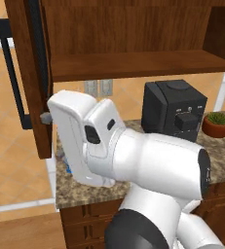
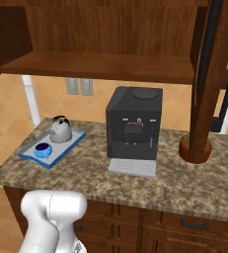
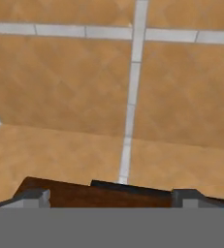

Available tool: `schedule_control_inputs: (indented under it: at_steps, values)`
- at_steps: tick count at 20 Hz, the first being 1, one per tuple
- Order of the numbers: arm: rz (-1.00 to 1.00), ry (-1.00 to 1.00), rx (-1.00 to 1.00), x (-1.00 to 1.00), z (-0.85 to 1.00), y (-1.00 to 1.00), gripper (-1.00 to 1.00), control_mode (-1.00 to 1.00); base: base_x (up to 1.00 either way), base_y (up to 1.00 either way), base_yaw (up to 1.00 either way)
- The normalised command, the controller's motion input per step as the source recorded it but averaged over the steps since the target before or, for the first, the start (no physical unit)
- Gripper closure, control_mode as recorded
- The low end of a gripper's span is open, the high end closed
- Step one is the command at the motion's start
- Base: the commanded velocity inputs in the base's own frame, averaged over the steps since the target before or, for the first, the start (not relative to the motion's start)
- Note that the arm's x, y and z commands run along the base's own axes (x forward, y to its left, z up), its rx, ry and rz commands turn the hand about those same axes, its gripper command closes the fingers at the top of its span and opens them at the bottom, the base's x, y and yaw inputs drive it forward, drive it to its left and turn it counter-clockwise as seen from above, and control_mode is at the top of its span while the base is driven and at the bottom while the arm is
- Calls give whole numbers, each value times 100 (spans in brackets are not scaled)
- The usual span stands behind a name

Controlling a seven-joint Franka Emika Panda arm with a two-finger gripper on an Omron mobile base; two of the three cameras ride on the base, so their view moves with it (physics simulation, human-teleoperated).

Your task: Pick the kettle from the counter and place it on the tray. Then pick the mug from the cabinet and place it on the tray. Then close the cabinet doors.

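Note:
The silver-grey kettle point(image 2: 60, 129) and the blue mug point(image 2: 43, 149) both stand on the blue-rimmed tray point(image 2: 70, 142) at the counter's point(image 2: 135, 185) left end. The cabinet point(image 2: 100, 66) above is open. Its left door point(image 1: 33, 73) swings outward with its black bar handle point(image 1: 9, 73) facing away. My gripper point(image 3: 111, 198) is open at that door's lower edge, and one grey fingertip point(image 1: 45, 117) pokes out beside the wood. In the hand view the brown door edge point(image 3: 60, 191) and the handle point(image 3: 133, 188) lie between my fingertips point(image 3: 33, 197). The right door point(image 2: 211, 74) also stands open.
A big black coffee machine point(image 2: 134, 129) sits mid-counter, with a potted plant point(image 1: 216, 124) to its right, partly behind the right door. Wall outlets point(image 2: 79, 86) are on the back wall. My white arm point(image 1: 148, 160) hides most of the tray in the left base view.

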Motion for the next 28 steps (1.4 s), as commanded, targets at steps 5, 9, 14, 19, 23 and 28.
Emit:
schedule_control_inputs:
  at_steps: [5,9,14,19,23,28]
  values:
    - [-15,2,0,-8,4,59,-100,-100,0,0,0]
    - [-14,0,0,16,0,65,-100,-100,0,0,0]
    - [-12,0,-5,40,0,54,-100,-100,0,0,0]
    - [-18,2,-7,49,-3,17,-100,-100,0,0,0]
    - [-22,4,-1,33,-16,16,-100,-100,0,0,0]
    - [-28,7,-1,36,-18,7,-100,-100,0,0,0]
